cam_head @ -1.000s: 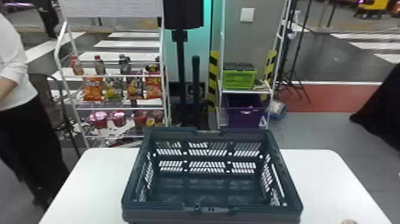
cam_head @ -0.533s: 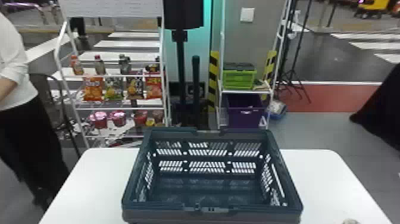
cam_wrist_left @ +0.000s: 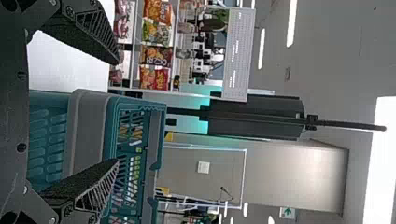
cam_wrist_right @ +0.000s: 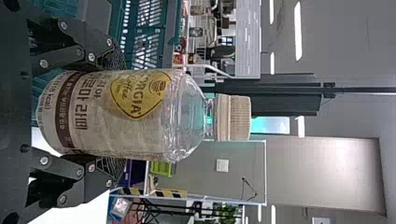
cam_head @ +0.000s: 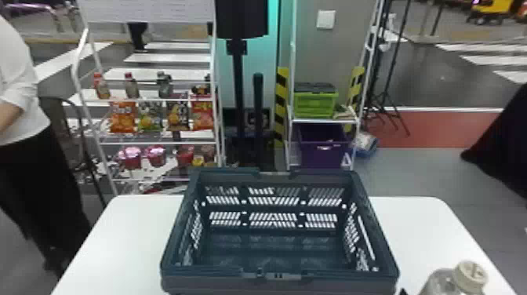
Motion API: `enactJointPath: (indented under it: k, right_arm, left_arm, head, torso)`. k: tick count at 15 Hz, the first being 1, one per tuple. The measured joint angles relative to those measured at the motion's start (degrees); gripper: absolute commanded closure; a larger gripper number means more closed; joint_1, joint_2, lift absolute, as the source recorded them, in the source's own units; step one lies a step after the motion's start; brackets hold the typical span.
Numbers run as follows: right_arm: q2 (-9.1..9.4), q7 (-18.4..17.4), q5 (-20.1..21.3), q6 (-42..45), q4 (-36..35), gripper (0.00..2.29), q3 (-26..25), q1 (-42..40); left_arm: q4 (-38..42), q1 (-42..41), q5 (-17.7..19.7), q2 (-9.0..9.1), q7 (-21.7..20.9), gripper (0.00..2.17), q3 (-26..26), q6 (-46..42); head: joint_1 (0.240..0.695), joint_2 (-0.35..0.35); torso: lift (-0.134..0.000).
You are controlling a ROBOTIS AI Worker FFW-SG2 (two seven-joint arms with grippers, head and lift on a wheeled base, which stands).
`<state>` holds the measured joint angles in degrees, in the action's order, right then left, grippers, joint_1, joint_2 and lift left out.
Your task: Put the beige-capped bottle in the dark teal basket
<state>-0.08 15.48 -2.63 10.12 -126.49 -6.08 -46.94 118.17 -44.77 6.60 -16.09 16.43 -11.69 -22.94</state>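
Right pincer (cam_head: 404, 291) has the clear plastic bottle (cam_wrist_right: 119, 114) with the round beige cap (cam_wrist_right: 233, 118) held snug between its two black fingers. The bottle stands up straight, outside the dark teal plastic basket (cam_head: 274, 272), at about four o'clock from it. That basket sits on the smooth white table (cam_head: 425, 235). Left pincer (cam_wrist_left: 116, 112) is wide, its two fingers far apart. Past the basket, a bright green plastic box (cam_head: 315, 104) is near one o'clock.

Beyond the left hand (cam_wrist_left: 116, 112) stand a white metal rack (cam_wrist_left: 240, 51) and flat grey wall (cam_head: 353, 51), teal light (cam_head: 272, 78) between; above the hand, white ceiling strips (cam_wrist_left: 291, 23) shine.
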Motion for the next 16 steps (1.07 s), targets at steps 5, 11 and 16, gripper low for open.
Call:
enactJointPath:
  k: [5,11,16]
  right_arm:
    - [0.00,1.49,0.95,-13.00,-3.55,2.13,-0.92,7.00]
    - [0.00,0.12,3.14,-32.80,-3.70,2.13,2.93,20.14]
    - [-1.12,-6.10,5.23,-58.57,-1.58,2.13,14.87,35.19]
  left_arm:
    - [0.20,-0.58,-0.10,-0.12,-0.06,0.15,0.00,-0.13]
    - [-0.29,-1.11,-0.54,-0.08,0.00,0.15,-0.18,-1.03]
    - [-1.87,-1.20,-0.35,-0.04,-0.02,0.15,-0.09,-4.05]
  head:
    - [0.499,0.000]
    - [0.499,0.000]
    - [0.499,0.000]
  torso:
    - [0.000]
    - [0.000]
    - [0.000]
